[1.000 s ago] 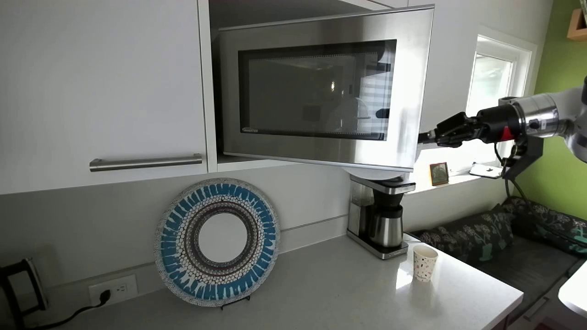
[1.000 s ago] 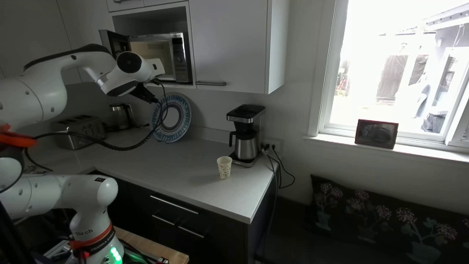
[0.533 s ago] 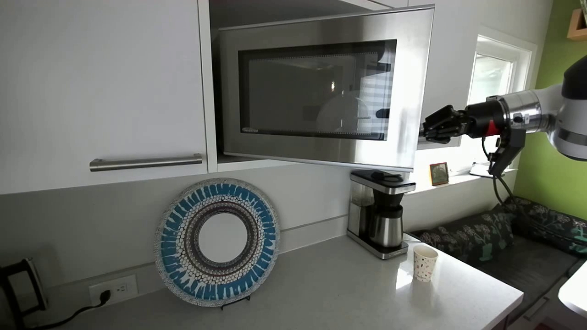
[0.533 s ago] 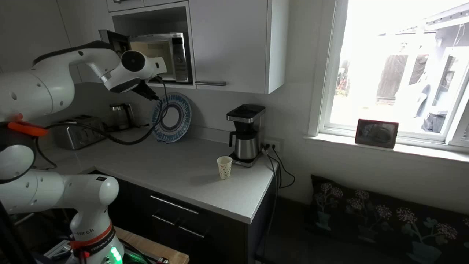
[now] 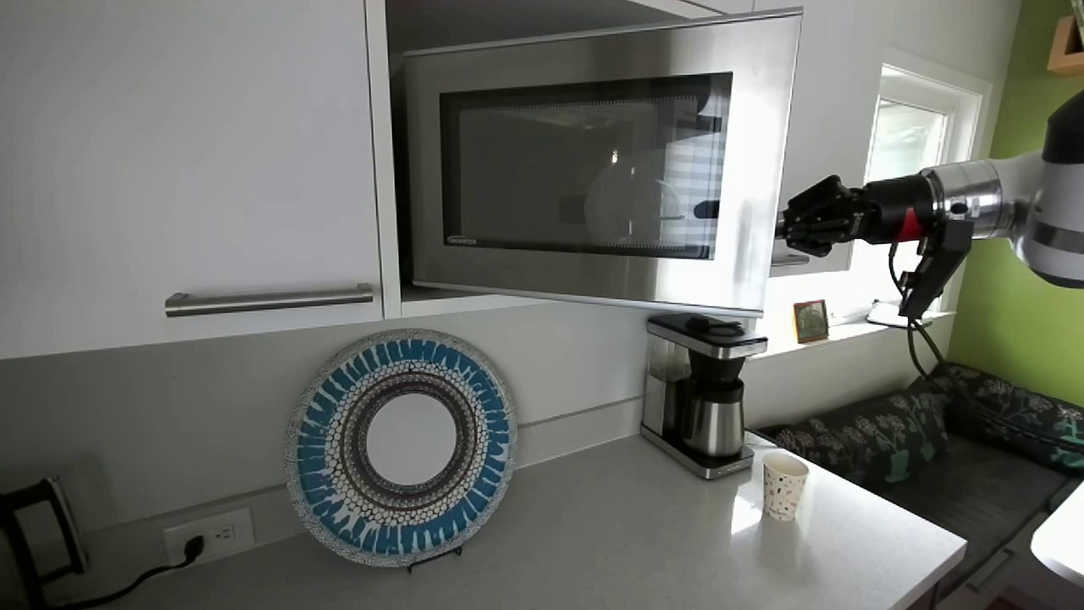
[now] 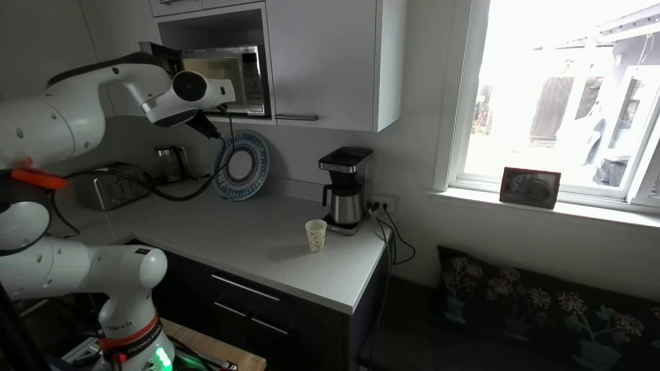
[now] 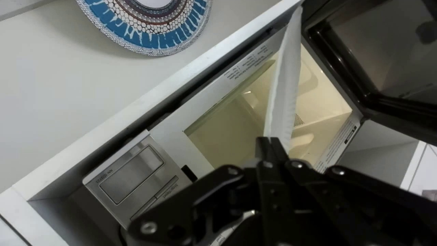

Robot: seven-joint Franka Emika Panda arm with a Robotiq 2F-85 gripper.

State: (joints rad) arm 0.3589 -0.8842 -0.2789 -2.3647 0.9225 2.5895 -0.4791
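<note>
Jutting from the clenched pincer (image 7: pixel 268 141), a plate (image 7: pixel 282 82) is gripped by its rim, presumably so its face is left free; ahead of the pincer, the microwave (image 7: pixel 220 135) is exposed by its swung-aside door (image 5: pixel 576 165).

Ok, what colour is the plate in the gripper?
White; the plate shows best in the wrist view, nearly edge-on.

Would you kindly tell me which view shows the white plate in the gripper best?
The wrist view: the white plate is close and edge-on, pinched by the gripper. In an exterior view it shows faintly through the open microwave door's window; in an exterior view, behind the arm, I cannot make it out.
</note>
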